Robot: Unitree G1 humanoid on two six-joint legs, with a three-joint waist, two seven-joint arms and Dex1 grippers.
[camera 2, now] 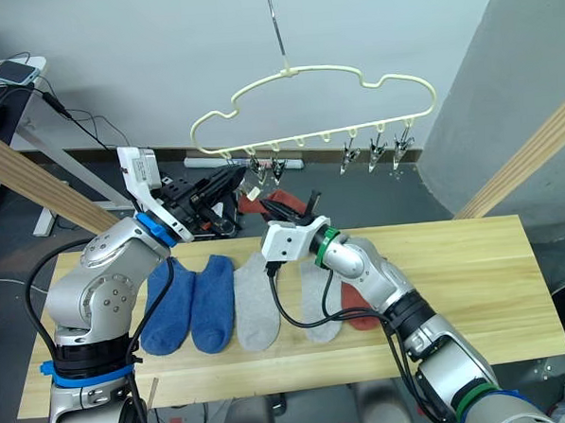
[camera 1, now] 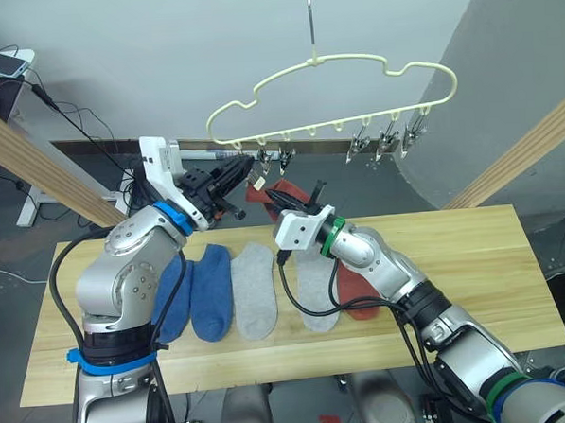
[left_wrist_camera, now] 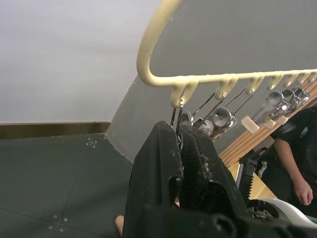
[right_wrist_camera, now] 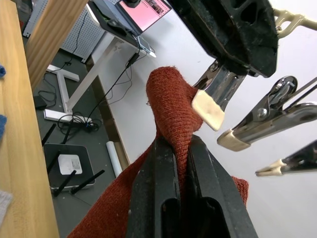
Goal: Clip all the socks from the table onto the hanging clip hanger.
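Observation:
The pale yellow clip hanger (camera 1: 332, 76) hangs above the table (camera 1: 456, 259). My left gripper (camera 1: 247, 166) is raised to its leftmost clip (left_wrist_camera: 174, 116) and is shut on that clip's handles. My right gripper (camera 1: 291, 197) is shut on a brick red sock (right_wrist_camera: 171, 99) and holds its edge up against that clip's jaws (right_wrist_camera: 213, 96). On the planks lie two blue socks (camera 1: 211, 291), two light grey socks (camera 1: 253, 289) and another red sock (camera 1: 355, 288), partly under my right arm.
More empty clips (camera 1: 383, 142) hang along the hanger's right half. Thick wooden beams (camera 1: 33, 158) slant at both sides of the table. A person (left_wrist_camera: 292, 153) stands beyond the frame. Cables and a desk (camera 1: 10, 69) are at the back left.

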